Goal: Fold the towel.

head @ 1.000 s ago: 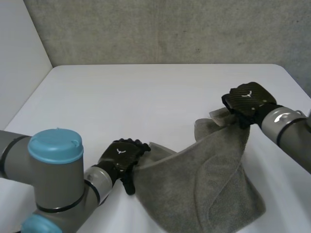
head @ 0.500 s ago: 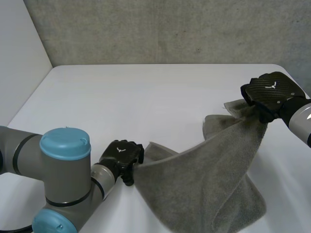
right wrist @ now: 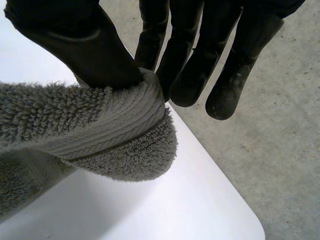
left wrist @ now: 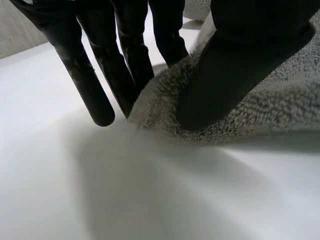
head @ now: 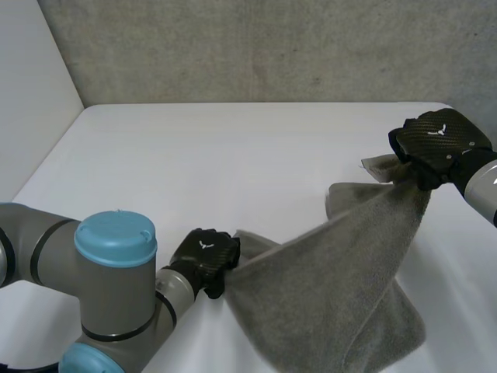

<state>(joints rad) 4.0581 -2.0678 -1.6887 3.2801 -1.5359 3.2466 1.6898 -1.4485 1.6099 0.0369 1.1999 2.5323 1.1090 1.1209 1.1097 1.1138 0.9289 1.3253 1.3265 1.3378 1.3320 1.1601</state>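
Left hand (head: pixel 206 252) low over table (head: pixel 217 171), knuckles up, thumb and fingers pinching towel (head: pixel 334 295) corner. Right hand (head: pixel 436 144) raised, pinching another corner; towel stretched between hands.

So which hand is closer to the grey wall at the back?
Right. The right hand pinches the towel near the table's far side, closer to the wall. The left hand pinches the towel at the near side, much farther from it.

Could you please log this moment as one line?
left hand pinches towel end at table | right hand pinches other end aloft | towel stretched between
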